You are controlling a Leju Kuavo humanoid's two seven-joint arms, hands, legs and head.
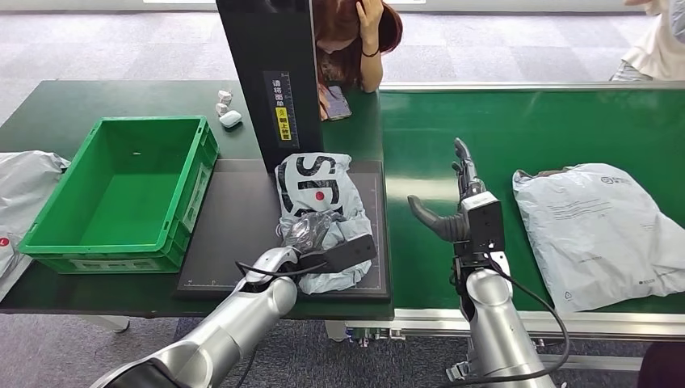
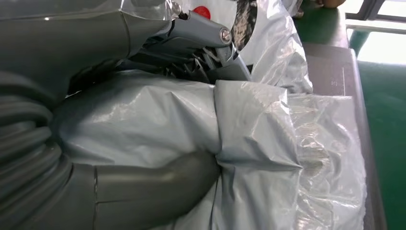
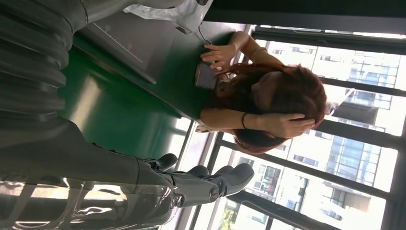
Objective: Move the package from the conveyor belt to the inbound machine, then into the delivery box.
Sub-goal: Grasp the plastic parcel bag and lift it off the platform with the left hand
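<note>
- Three grey plastic mail bags: one crumpled bag with black letters and a red dot (image 1: 319, 212) on the flat dark scale plate (image 1: 234, 218), one flat bag (image 1: 602, 230) far right of the plate, one (image 1: 20, 190) far left of it.
- One empty green plastic box (image 1: 121, 194), just left of the plate.
- One tall black post (image 1: 271, 77), at the plate's back edge.
- Two people: one with red hair (image 1: 355, 36) behind the post, one (image 1: 654, 44) far right.
- One phone (image 1: 337, 103).
- Two silver robot arms with hands: left hand (image 1: 311, 234), right hand (image 1: 456, 202).
</note>
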